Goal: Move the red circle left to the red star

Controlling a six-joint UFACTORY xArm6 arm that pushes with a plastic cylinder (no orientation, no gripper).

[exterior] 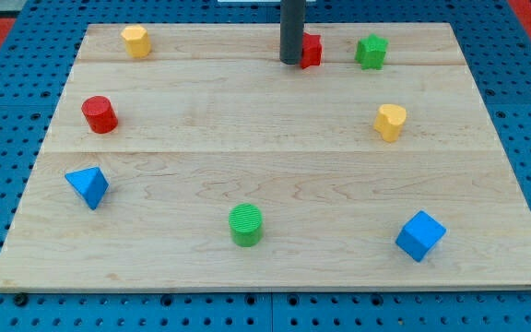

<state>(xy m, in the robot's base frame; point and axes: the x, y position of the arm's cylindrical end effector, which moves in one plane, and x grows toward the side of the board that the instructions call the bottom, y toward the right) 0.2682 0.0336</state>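
Observation:
The red circle (100, 114) is a short red cylinder near the board's left edge, in the upper half. The red star (312, 50) sits at the view's top, just right of centre, partly hidden by my rod. My tip (290, 61) rests on the board right against the red star's left side, far to the right of the red circle.
A yellow hexagon (135, 41) is at top left, a green star (371, 51) right of the red star, a yellow heart (390, 121) at right. A blue triangle (88, 186), a green circle (245, 225) and a blue cube (420, 235) lie along the bottom.

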